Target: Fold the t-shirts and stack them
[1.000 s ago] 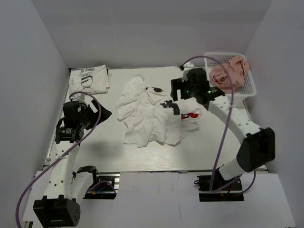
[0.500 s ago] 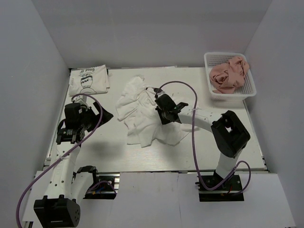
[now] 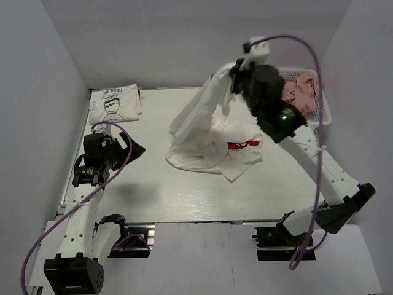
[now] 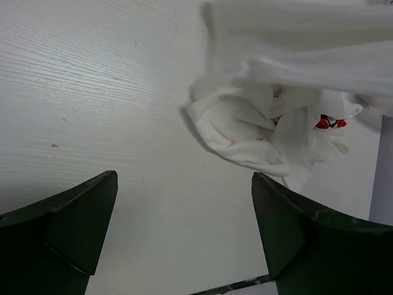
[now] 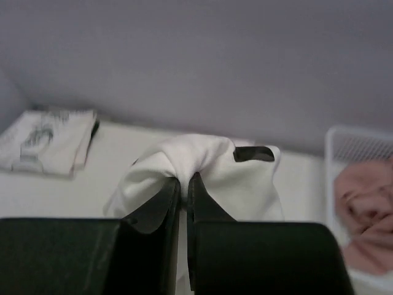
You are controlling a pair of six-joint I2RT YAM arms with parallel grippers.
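My right gripper (image 3: 235, 69) is raised high over the back of the table and shut on a pinch of a white t-shirt (image 3: 201, 120). That shirt hangs from it, and its lower part hangs just over the cloth on the table. In the right wrist view the jaws (image 5: 184, 179) are closed on the white cloth (image 5: 206, 157). A crumpled white t-shirt with red print (image 3: 244, 147) lies below the hanging one and also shows in the left wrist view (image 4: 261, 132). A folded white t-shirt with black cartoon (image 3: 114, 103) sits at the back left. My left gripper (image 3: 130, 142) is open and empty, low on the left (image 4: 184, 227).
A white lattice basket (image 3: 323, 110) at the back right holds a dusty pink t-shirt (image 3: 299, 91), partly hidden behind my right arm. Grey walls enclose the table on the left, back and right. The table's near edge (image 4: 233, 286) shows just below my left fingers.
My right gripper closed on the white shirt in the heap and rose toward the back right, lifting it and baring the red-print shirt. The left arm stayed still.
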